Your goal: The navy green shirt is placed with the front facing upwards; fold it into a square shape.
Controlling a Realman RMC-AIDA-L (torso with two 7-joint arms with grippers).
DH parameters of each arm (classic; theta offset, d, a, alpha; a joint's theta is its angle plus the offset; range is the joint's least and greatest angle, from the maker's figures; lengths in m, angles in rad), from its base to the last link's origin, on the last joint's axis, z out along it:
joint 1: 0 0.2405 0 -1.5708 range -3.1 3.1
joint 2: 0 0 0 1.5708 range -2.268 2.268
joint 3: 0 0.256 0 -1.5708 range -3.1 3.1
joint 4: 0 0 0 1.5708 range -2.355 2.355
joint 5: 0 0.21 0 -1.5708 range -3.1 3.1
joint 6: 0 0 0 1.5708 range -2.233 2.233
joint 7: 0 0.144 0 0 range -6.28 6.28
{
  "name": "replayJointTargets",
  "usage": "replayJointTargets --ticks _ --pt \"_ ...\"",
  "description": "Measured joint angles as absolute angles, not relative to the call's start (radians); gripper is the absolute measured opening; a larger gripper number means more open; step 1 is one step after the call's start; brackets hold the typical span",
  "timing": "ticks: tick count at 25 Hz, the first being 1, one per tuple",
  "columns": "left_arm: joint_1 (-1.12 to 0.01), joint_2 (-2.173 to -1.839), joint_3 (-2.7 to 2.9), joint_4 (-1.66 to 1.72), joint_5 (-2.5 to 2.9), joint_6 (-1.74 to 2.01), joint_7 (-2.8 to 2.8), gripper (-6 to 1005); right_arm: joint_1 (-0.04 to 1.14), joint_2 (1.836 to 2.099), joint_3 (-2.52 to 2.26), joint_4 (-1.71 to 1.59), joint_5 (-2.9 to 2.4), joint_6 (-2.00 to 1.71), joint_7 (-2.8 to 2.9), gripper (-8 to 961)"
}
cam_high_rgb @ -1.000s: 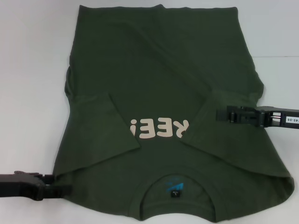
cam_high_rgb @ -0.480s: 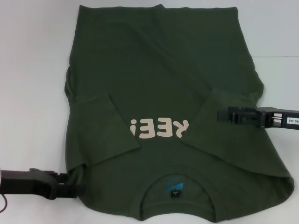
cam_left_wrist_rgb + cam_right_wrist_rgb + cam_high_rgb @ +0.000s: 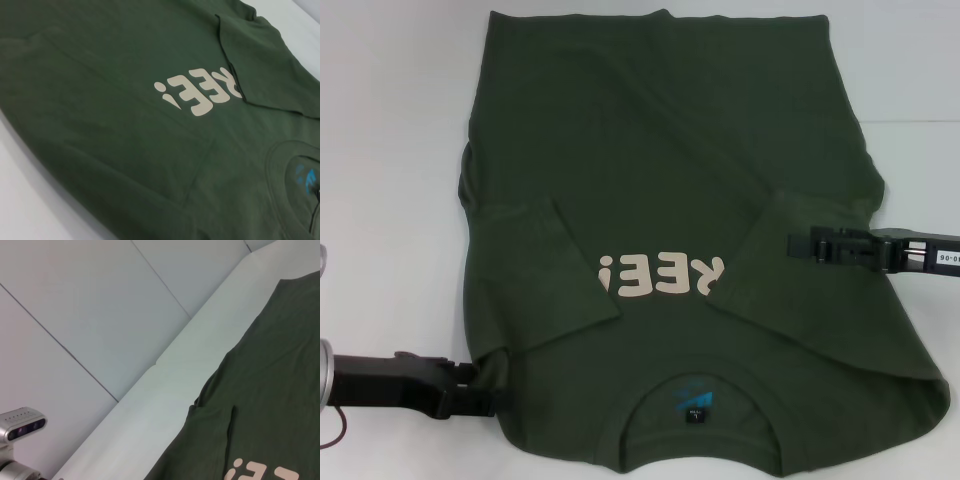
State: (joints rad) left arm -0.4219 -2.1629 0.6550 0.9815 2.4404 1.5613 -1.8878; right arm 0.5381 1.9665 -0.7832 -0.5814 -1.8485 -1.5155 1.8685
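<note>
The navy green shirt (image 3: 670, 210) lies front-up across the middle of the white bench (image 3: 390, 150), both sleeves folded inward. The left gripper (image 3: 490, 392) reaches in level from the bench's left edge, clamped on the shirt's bunched shoulder hem. The right gripper (image 3: 798, 243) extends level from the right edge above the folded right sleeve; its jaw state cannot be made out.

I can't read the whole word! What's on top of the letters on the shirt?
The folded right sleeve lies over the start of the pale lettering on the navy green shirt. Only "REE!" shows; anything under it is hidden.
</note>
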Motion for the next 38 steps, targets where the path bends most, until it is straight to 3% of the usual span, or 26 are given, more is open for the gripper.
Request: replayJointTargets --ticks 30,36,38 --pt "-0.438 -2.163 0.653 0.975 2.444 1.526 -1.895 764 0.538 1.966 -0.763 -0.581 -1.848 -1.516 1.864 842" --pt "-0.442 -2.163 0.669 0.972 2.454 1.491 -1.907 709 0.538 1.966 -0.747 -0.582 -1.848 -1.525 1.864 839" --pt "-0.443 -2.163 0.676 0.972 2.457 1.488 -1.909 631 0.538 1.966 -0.741 -0.582 -1.848 -1.529 1.864 838"
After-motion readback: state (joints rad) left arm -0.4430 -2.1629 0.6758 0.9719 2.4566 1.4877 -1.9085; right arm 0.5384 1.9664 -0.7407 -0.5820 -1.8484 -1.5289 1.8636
